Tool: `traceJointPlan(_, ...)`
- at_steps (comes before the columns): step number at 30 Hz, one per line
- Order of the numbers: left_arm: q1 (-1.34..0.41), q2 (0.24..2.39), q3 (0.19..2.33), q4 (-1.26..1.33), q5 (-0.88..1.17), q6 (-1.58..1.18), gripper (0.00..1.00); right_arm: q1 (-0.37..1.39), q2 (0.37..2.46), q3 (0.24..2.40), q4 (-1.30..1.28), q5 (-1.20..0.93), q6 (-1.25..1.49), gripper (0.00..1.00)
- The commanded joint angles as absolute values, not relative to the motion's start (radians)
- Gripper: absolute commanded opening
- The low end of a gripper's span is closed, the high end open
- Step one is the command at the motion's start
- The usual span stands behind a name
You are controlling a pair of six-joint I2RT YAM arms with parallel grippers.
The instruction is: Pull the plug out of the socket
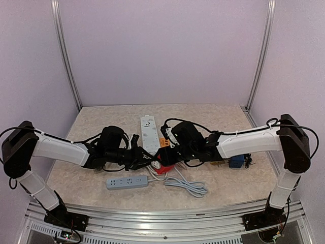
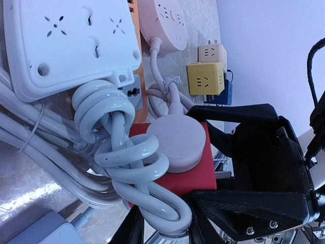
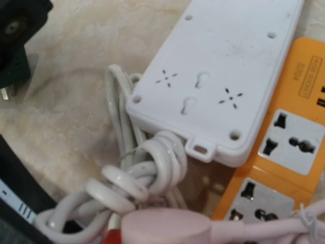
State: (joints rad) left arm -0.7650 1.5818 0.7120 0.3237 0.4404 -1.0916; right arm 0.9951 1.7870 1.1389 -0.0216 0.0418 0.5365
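Note:
A red cube socket [image 2: 198, 175] [image 1: 160, 166] sits mid-table with a pale pink round plug [image 2: 177, 145] [image 3: 167, 229] seated on its face. A knotted white cable [image 2: 127, 152] lies across the cube's front. My left gripper [image 2: 165, 231] [image 1: 143, 158] reaches in from the left. Its black fingers [image 2: 129, 231] press either side of the lowest loop of that cable. My right gripper [image 1: 170, 154] comes from the right. Its black fingers [image 2: 244, 114] clamp the red socket from front and back. They do not show in the right wrist view.
A white power strip [image 1: 149, 129] [image 3: 218, 76] lies face down behind the socket, on an orange strip [image 3: 289, 152]. A grey-blue strip [image 1: 127, 181] and a coiled cable [image 1: 188, 185] lie nearer. A yellow adapter [image 2: 204, 79] and a pink round strip [image 2: 165, 23] stand beyond.

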Motion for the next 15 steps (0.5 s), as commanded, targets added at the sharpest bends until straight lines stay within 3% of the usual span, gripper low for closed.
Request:
traceJointPlan(1, -0.773, 1.614, 0.736, 0.324, 0.451, -1.104, 0.29, 0.980, 1.697, 1.149, 0.063, 0.102, 0.536, 0.00)
traceJointPlan(15, -0.770, 1.654, 0.753, 0.315, 0.451, -1.117, 0.12, 1.006, 1.725, 1.158, 0.059, 0.118, 0.482, 0.00)
